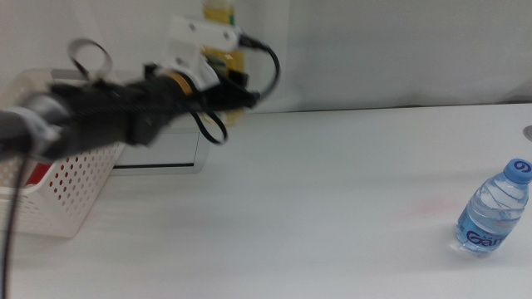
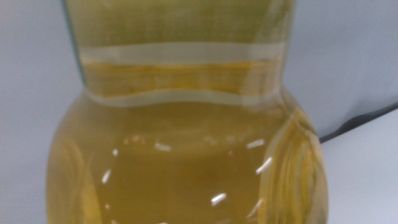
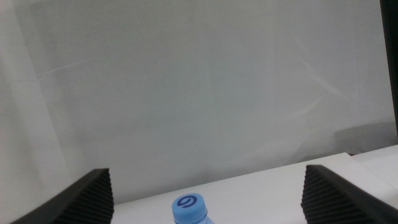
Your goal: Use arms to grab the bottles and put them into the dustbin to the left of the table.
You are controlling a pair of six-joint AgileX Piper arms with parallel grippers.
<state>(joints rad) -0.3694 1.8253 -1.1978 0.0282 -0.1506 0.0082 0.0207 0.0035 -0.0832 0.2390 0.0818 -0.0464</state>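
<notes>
The orange juice bottle (image 1: 219, 12) is held above the table (image 1: 332, 191) in my left gripper, and its amber body (image 2: 186, 155) fills the left wrist view. My left gripper (image 1: 235, 93) reaches in from the left with that bottle; the arm is blurred and its jaws do not show. The small clear water bottle (image 1: 495, 208) with a blue cap stands upright at the right front. My right gripper (image 3: 206, 171) is open, held back from it and pointing level at the back wall, and the blue cap (image 3: 189, 208) sits between the wide-apart jaws. The white perforated dustbin (image 1: 62, 187) stands at the left, with something red showing through its wall.
A flat pale panel (image 1: 162, 149) lies to the right of the dustbin, under the left arm. A black cable (image 1: 270, 66) loops off the left wrist. A white wall rises behind the table.
</notes>
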